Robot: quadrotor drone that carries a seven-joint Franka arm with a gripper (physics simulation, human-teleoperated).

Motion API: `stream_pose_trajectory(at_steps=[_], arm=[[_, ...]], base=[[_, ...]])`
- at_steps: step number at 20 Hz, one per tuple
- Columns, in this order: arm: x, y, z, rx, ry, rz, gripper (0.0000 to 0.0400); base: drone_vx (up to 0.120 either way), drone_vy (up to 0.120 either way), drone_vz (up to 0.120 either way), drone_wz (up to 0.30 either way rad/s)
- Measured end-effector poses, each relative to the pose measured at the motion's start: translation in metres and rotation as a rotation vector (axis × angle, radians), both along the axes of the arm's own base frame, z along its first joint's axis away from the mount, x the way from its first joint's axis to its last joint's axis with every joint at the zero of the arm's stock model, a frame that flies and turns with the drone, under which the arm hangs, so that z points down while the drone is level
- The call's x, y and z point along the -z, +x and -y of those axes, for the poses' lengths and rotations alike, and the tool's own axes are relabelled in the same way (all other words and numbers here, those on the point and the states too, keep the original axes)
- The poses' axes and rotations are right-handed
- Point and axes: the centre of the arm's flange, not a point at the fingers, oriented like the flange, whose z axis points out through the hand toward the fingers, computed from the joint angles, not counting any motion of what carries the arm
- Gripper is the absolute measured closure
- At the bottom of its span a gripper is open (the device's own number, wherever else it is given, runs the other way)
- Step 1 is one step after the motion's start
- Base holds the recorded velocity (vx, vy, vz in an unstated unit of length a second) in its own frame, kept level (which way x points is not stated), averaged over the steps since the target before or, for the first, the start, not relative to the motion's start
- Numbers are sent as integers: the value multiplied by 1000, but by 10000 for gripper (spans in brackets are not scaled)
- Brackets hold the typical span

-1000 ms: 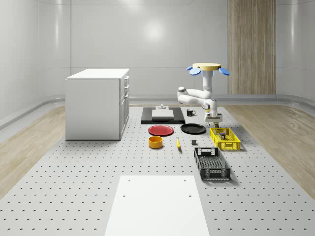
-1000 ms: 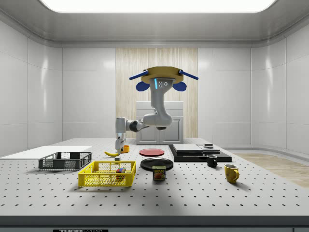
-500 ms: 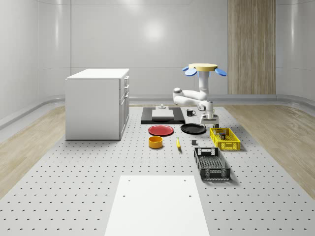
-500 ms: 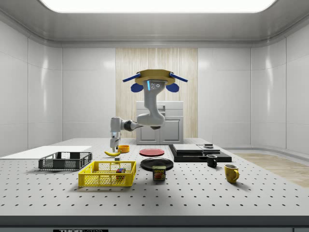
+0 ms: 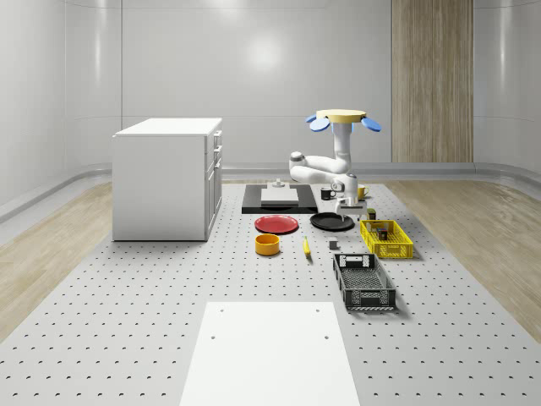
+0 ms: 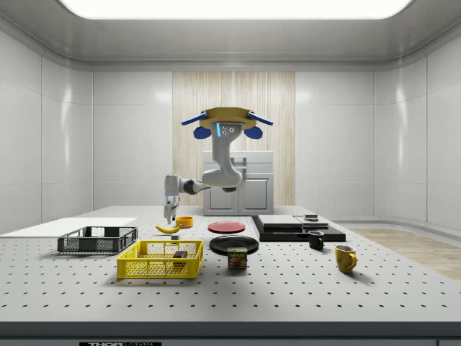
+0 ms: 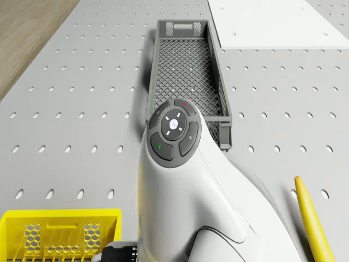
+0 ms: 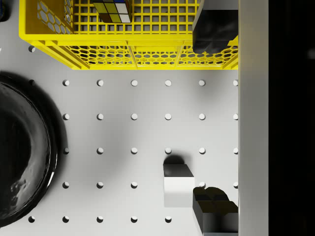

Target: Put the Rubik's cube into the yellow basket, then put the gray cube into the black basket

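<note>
The drone (image 5: 342,118) hovers above the bench (image 5: 169,321), over the black plate (image 5: 331,222) and just behind the yellow basket (image 5: 385,238). Its arm reaches down, with the tool (image 8: 215,118) hanging above the bare bench between the plate and the yellow basket. In the wrist view the fingers (image 8: 215,30) stand wide apart and hold nothing. The Rubik's cube (image 8: 113,11) lies inside the yellow basket. The gray cube (image 8: 178,185) sits on the bench below the tool, just beside one fingertip, near the plate. The black basket (image 5: 363,281) stands apart, in front of the yellow one, with a banana (image 5: 306,247) nearby.
</note>
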Motion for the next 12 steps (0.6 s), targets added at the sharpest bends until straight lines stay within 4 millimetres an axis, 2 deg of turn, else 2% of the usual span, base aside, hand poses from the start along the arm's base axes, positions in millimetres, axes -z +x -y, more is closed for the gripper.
stream_pose_trajectory(at_steps=[2,5,7,10,12], arm=[[0,0,0,0,0,0,0],[0,0,0,0,0,0,0],[0,0,0,0,0,0,0],[0,0,0,0,0,0,0],[0,0,0,0,0,0,0]], base=[[0,-120,-20,0],[0,-120,-120,0],[0,-120,0,0],[0,-120,-107,0],[0,-120,-40,0]])
